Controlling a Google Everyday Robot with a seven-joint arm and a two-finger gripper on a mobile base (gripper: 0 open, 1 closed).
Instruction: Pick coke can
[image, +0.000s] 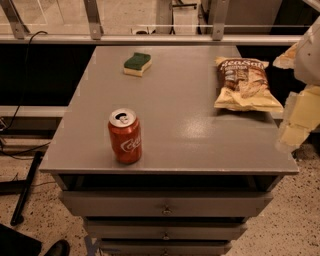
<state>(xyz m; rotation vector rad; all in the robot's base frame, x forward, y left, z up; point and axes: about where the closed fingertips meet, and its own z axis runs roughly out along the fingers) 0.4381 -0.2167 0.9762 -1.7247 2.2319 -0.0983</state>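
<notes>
Camera view, the only one. Found the gripper (299, 117) at the far right edge of the frame, pale and yellowish, partly cut off by the border. Hung off the right side of the grey tabletop (180, 115), apart from everything lying on it. Was spread fully open.

Spotted the coke can (125, 136) well apart from the gripper, far to its left in the frame and a little lower. Stood upright near the tabletop's front edge, toward the front left corner. Showed white script on the red side and a silver top with pull tab facing up. Stood alone, with bare tabletop all round it.

Noted a yellow-brown chip bag (245, 85) lying flat just left of the gripper and slightly higher in the frame, nearest to it of all the things, close to the tabletop's right edge. Saw a green-topped yellow sponge (137, 63) much farther left of the gripper and higher still, near the tabletop's back edge, well apart from both can and bag.

Below the tabletop, down and left of the gripper, made out stacked grey drawer fronts (165, 204) with small handles at the middle. Beyond the back edge, up and left of the gripper, ran a pale metal rail (150, 39)
</notes>
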